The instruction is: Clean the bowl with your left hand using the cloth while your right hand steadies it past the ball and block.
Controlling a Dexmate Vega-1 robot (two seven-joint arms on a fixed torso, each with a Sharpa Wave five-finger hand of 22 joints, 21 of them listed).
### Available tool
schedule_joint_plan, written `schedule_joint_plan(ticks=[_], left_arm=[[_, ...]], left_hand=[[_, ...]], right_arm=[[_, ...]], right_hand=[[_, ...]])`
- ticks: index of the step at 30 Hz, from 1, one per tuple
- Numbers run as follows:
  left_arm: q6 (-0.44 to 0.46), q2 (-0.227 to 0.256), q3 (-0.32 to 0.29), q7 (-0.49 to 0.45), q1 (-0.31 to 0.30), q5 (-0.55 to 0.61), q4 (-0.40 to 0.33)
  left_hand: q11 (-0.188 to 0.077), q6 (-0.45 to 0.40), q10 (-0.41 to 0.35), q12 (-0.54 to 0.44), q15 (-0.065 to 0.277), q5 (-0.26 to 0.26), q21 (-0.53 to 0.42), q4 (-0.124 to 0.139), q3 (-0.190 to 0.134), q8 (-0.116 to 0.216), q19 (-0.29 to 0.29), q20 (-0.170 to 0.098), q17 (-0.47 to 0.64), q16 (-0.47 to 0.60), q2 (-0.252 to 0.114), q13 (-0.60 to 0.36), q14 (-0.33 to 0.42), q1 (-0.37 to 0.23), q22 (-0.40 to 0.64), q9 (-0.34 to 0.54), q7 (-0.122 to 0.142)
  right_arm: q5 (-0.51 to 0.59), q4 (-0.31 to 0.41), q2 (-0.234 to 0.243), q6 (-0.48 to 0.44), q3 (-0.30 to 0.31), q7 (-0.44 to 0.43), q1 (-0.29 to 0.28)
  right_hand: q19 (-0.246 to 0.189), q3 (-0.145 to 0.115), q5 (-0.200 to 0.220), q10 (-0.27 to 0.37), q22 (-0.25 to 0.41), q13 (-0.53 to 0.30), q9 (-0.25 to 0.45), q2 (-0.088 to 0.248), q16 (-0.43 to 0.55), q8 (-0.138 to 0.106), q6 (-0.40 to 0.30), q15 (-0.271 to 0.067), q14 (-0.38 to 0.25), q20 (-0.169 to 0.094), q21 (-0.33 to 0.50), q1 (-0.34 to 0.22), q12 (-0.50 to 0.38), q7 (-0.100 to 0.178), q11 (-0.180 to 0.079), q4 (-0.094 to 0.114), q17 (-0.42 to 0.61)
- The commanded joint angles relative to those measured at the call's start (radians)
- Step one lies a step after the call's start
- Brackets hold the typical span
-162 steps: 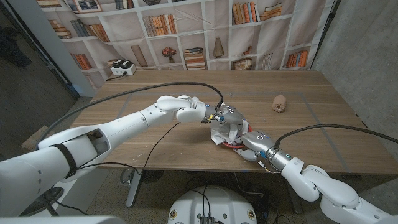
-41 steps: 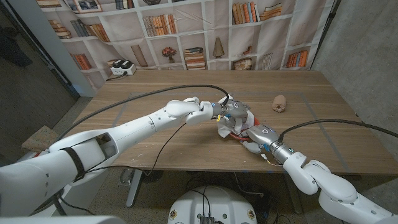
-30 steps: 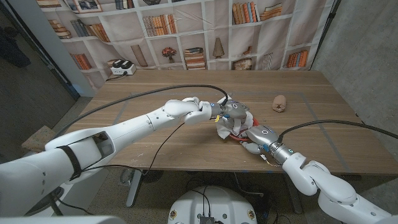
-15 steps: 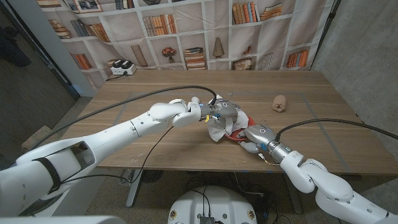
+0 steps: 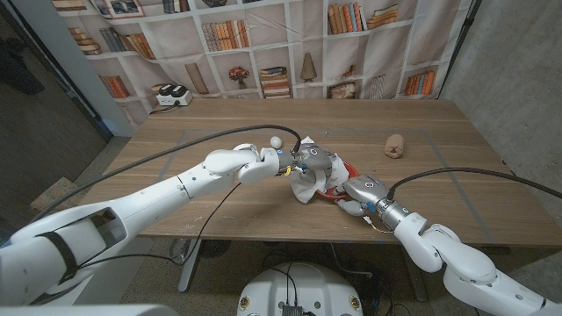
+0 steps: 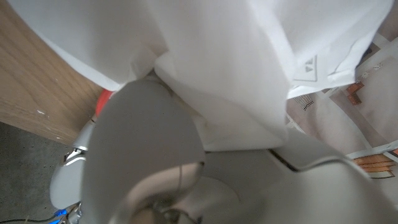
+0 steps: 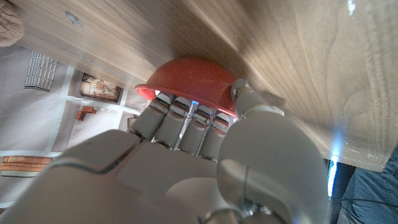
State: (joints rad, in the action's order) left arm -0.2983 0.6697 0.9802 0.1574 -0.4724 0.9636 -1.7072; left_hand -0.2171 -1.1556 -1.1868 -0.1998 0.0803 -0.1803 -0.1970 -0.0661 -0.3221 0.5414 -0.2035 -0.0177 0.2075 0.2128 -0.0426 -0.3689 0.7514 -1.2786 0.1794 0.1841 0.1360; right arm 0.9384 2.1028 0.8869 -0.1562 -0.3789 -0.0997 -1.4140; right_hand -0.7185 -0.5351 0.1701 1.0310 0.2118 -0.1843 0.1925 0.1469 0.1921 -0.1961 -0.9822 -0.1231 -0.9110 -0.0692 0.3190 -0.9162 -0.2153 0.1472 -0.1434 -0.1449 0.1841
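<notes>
A red bowl [image 5: 339, 175] sits near the table's middle, mostly covered by a white cloth [image 5: 305, 187]. My left hand [image 5: 312, 163] grips the cloth and presses it onto the bowl from the left. In the left wrist view the cloth [image 6: 249, 62] drapes over that hand [image 6: 155, 155]. My right hand [image 5: 358, 193] holds the bowl from the near right. In the right wrist view its fingers [image 7: 186, 121] reach inside the bowl's [image 7: 186, 78] rim and the thumb is against the outer wall.
A tan lumpy object [image 5: 394, 146] lies on the table to the far right of the bowl, also seen as a tan shape [image 7: 9, 22] in the right wrist view. A white device [image 5: 172, 96] stands at the table's back left corner. Cables trail from both wrists.
My left hand and the cloth have swept leftward over the bowl after being further right a second ago. The right hand and bowl shifted slightly left with them.
</notes>
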Motion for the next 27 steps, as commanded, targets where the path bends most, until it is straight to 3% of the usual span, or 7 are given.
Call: schedule_joint_plan(ticks=[1, 11, 27], left_arm=[[-0.002, -0.061, 0.002, -0.040, 0.015, 0.012, 0.092], [0.015, -0.147, 0.047, -0.139, 0.078, 0.053, 0.221], [0.013, -0.131, 0.069, -0.158, 0.103, 0.034, 0.213]], left_hand=[[-0.002, -0.004, -0.009, -0.007, 0.114, -0.001, -0.006, 0.001, -0.011, -0.002, 0.000, 0.003, 0.004, 0.002, 0.000, -0.004, 0.002, 0.004, 0.001, 0.001, -0.004], [-0.002, -0.004, -0.010, -0.008, 0.114, -0.001, -0.006, 0.001, -0.014, -0.002, 0.000, 0.003, 0.006, 0.004, 0.002, -0.005, 0.005, 0.006, 0.001, 0.001, -0.001], [-0.002, -0.005, -0.009, -0.007, 0.114, -0.001, -0.006, 0.001, -0.020, -0.002, 0.000, 0.002, 0.009, 0.006, 0.004, -0.006, 0.006, 0.007, 0.001, 0.001, -0.003]], right_arm=[[0.007, 0.010, -0.004, -0.015, 0.003, -0.001, -0.010], [0.033, 0.011, -0.018, -0.024, -0.012, 0.005, 0.000], [0.039, -0.004, -0.036, -0.016, -0.027, 0.022, 0.026]], right_hand=[[0.004, -0.004, 0.005, 0.010, 0.004, -0.002, 0.005, 0.012, 0.001, -0.003, -0.027, -0.109, 0.003, -0.128, 0.009, -0.005, -0.001, 0.015, -0.004, 0.003, 0.002], [0.004, -0.004, 0.005, 0.011, 0.004, -0.002, 0.005, 0.012, 0.001, -0.003, -0.027, -0.109, 0.002, -0.128, 0.010, -0.004, 0.000, 0.014, -0.004, 0.003, 0.002], [0.005, -0.004, 0.005, 0.012, 0.003, -0.002, 0.005, 0.011, 0.000, -0.002, -0.028, -0.108, 0.001, -0.127, 0.011, -0.003, 0.000, 0.015, -0.004, 0.003, 0.001]])
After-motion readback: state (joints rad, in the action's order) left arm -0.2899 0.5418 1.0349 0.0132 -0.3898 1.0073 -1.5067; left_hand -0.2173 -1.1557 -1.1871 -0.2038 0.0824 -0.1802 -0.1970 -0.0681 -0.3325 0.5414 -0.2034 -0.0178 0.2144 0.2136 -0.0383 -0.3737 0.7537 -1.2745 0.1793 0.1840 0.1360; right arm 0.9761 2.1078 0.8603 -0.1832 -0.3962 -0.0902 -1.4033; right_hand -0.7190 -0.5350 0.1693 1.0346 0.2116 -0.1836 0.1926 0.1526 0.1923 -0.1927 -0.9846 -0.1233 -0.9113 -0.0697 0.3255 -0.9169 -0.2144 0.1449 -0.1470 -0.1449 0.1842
